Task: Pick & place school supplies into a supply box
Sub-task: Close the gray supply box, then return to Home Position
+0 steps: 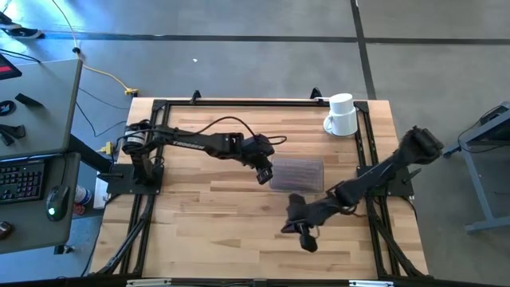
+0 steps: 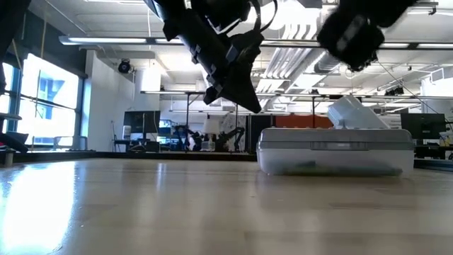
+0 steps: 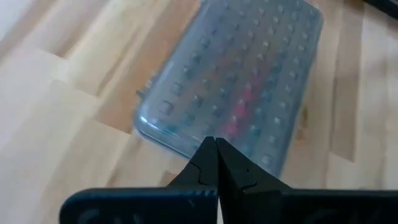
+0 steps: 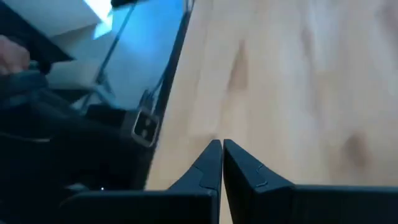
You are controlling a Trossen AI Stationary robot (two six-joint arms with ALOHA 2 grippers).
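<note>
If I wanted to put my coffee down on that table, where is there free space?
The left half of the table is bare wood, in front of the left gripper. The far strip between the left arm and white mug is free too. It is crowded mid-right: the supply box, with the right gripper just in front.

Clear supply box (image 1: pixel 297 174) with grey dotted lid shut, lying flat mid-table, pink and dark supplies (image 3: pixel 242 102) dimly visible inside

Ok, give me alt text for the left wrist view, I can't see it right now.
The left gripper, fingers shut and empty, hangs just off one end of the closed supply box; pink and dark shapes show through its dotted lid. Bare wooden table surrounds it.
</note>
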